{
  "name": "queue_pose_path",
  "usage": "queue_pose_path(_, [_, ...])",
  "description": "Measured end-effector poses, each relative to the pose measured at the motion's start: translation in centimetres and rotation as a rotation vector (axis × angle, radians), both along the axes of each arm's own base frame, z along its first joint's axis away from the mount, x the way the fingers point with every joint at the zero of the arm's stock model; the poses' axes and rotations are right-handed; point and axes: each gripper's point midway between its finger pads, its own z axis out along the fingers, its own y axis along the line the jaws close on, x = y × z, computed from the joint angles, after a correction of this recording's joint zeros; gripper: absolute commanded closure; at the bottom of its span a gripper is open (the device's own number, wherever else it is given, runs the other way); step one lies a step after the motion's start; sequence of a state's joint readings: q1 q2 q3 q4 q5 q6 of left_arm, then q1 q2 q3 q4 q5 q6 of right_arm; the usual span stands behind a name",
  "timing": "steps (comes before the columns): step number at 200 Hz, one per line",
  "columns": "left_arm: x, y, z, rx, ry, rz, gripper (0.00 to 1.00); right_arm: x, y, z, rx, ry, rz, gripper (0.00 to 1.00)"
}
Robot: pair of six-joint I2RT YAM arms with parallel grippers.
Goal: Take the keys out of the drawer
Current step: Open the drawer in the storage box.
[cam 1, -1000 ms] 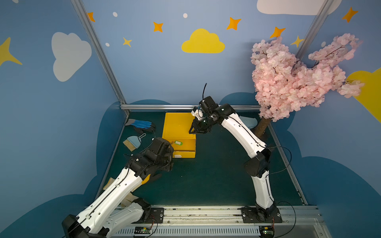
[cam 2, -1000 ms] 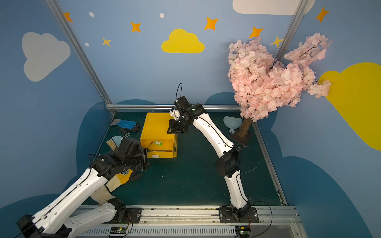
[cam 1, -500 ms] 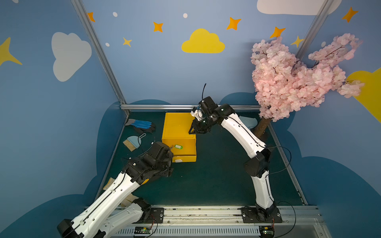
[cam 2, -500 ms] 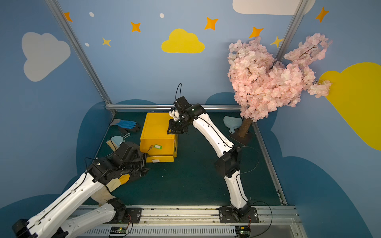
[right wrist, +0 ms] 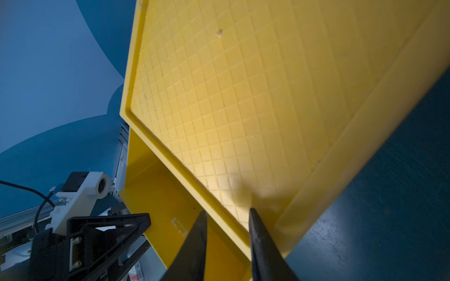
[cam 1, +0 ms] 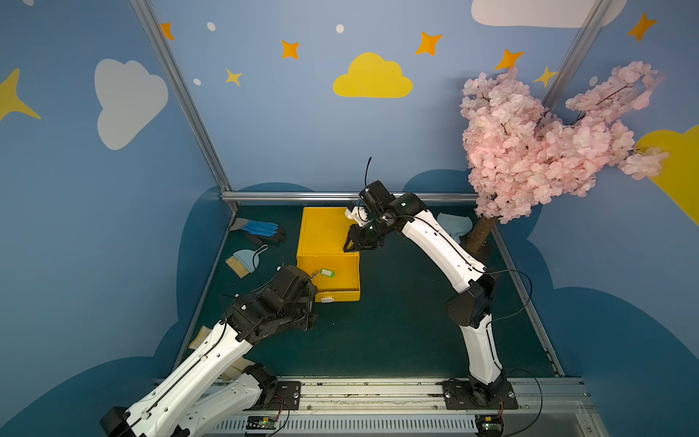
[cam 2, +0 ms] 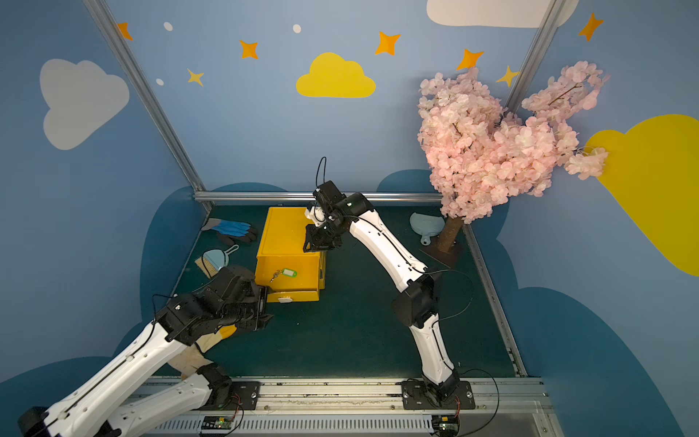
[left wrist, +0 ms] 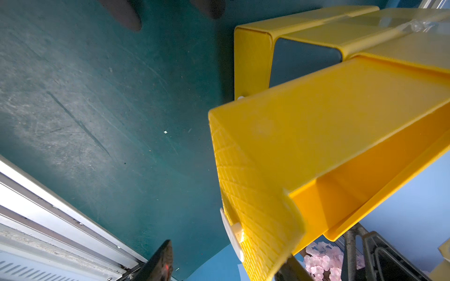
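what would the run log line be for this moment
drawer: pulled open | keys: inside drawer, green tag, untouched | left pincer: open, beside drawer front | right pincer: on cabinet top front edge
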State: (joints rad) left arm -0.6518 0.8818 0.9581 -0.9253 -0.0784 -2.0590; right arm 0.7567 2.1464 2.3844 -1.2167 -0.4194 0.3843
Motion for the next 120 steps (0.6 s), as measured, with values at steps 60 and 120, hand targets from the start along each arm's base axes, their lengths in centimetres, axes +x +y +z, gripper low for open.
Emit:
queue_pose_path(60, [-1.0, 0.2, 0.0, -0.001, 0.015, -0.008, 0.36, -0.2, 0.1, -0.1, -0.007, -0.004, 0.002, 0.68])
queue_pose_path(120, [-1.3, 0.3, 0.1, 0.010, 0.018, -0.005, 0.34, -0.4, 0.3, 0.0, -0.017, -0.021, 0.007, 0.68])
